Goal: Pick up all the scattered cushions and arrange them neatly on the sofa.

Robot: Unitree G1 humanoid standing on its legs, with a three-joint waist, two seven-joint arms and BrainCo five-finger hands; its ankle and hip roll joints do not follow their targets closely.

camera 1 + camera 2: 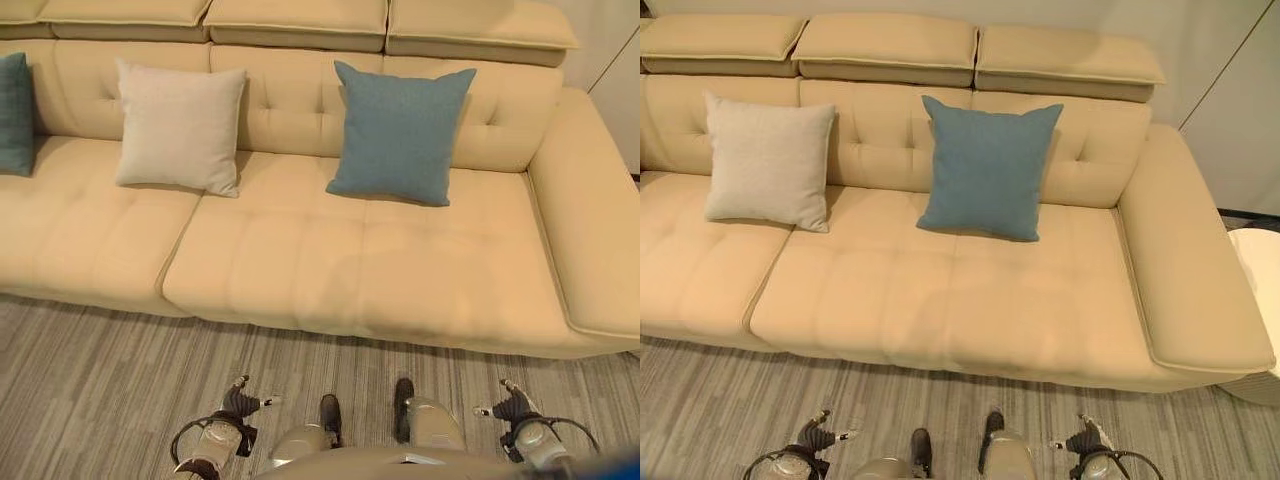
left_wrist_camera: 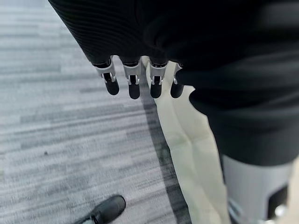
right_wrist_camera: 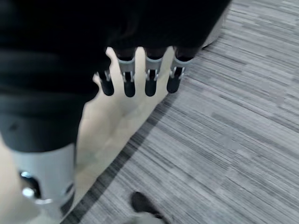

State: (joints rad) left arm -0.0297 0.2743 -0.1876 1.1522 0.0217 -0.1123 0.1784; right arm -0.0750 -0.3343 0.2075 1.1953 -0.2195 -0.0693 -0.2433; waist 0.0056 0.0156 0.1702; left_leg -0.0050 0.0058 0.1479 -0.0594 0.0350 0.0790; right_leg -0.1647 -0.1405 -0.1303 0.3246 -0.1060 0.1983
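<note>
Both hands hang low over the floor in front of the sofa, one at each side of the robot. Its left hand [image 1: 237, 404] shows at the lower edge of the eye views, its dark ribbed cover uppermost and the fingers pointing toward the sofa front. In the left wrist view the silver, dark-tipped fingers [image 2: 133, 84] stand in a straight, slightly spread row past the cover, with nothing between them or under them; the hand is relaxed and holds nothing. The right hand [image 1: 514, 405] mirrors it on the other side, and its own wrist view shows the same straight row of fingers [image 3: 128, 83], empty and extended over the floor.

Under both hands lies the grey striped carpet [image 1: 90, 370], and the cream base of the sofa runs past the fingertips in each wrist view.

Farther out stands the cream sofa [image 1: 330, 270], with tufted seats, a padded headrest row and a broad armrest at the robot's right. Three cushions stand on its seat, upright and leaning on the backrest. The blue cushion [image 1: 400, 132] sits right of centre. The beige cushion [image 1: 179, 126] stands to its left, well apart from it. The teal cushion [image 1: 14, 112] shows at the left edge of the left eye view, cut off by the frame.
</note>
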